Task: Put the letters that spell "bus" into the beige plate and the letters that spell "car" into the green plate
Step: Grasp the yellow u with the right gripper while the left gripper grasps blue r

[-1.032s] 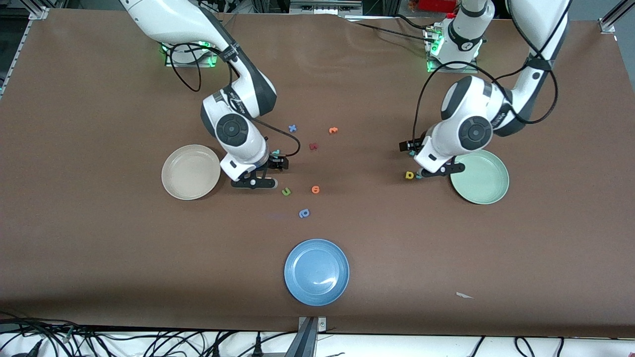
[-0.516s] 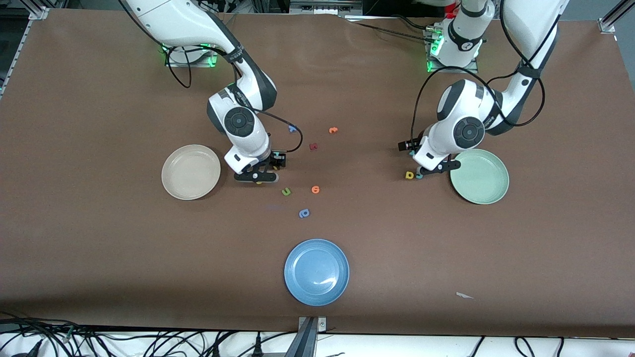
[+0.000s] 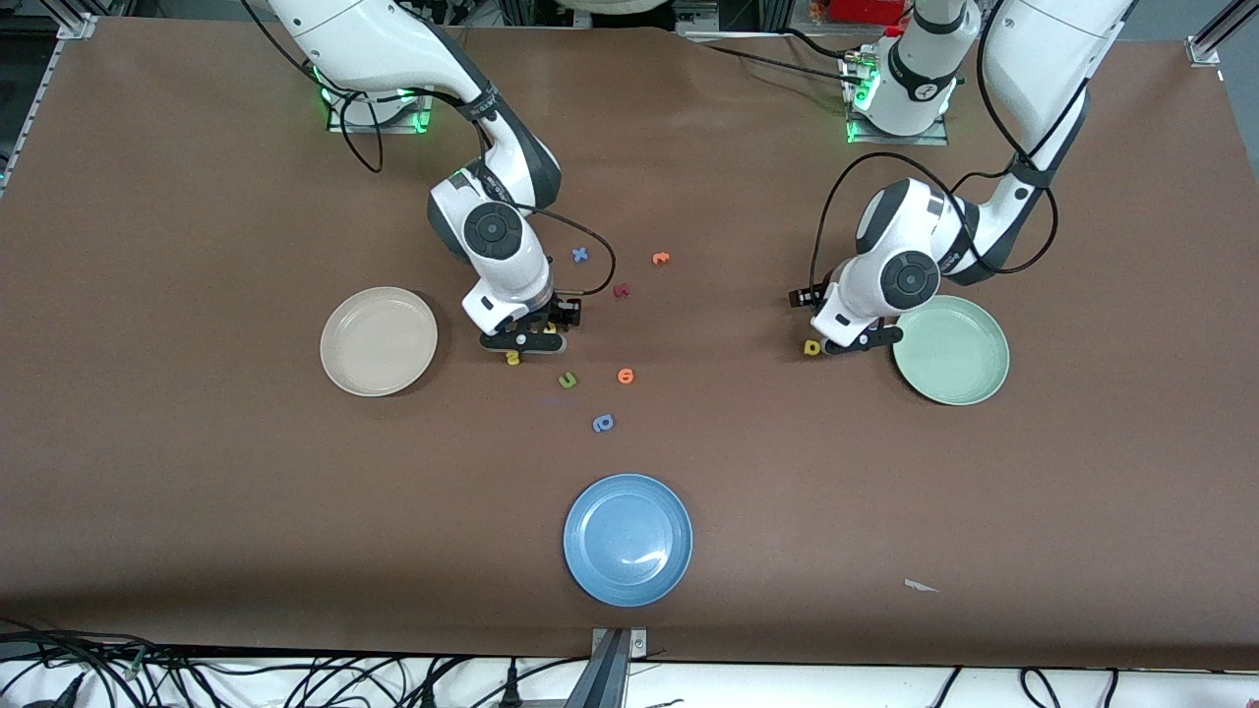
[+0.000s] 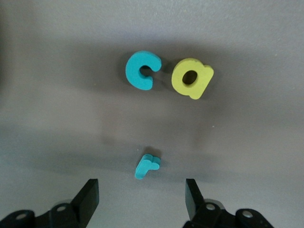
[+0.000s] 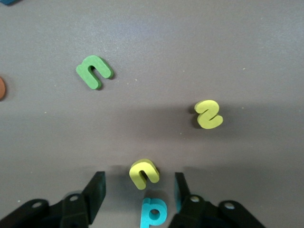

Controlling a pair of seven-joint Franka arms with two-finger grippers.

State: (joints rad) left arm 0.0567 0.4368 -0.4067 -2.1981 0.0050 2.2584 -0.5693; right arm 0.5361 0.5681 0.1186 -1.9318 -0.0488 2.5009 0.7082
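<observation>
Right end effector (image 5: pixel 137 190) stood low at the counter (image 3: pixel 197 492), fingers apart astride the yellow "u" (image 5: pixel 144 173). Left end effector (image 4: pixel 141 194), fingers wide, flanked the teal "r" (image 4: pixel 147 166). Beige plate (image 3: pixel 379 340) and green plate (image 3: pixel 951 351) held nothing.

1. Teal "c" (image 4: pixel 141 70), yellow "a" (image 4: pixel 192 78), teal "r" (image 4: pixel 147 166): flat on table beside green plate (image 3: pixel 959 372).
2. Yellow "u" (image 5: pixel 144 173), teal "b" (image 5: pixel 153 212), yellow "s" (image 5: pixel 208 114): flat, near beige plate (image 3: pixel 379 340).
3. Both plates hold nothing.
</observation>
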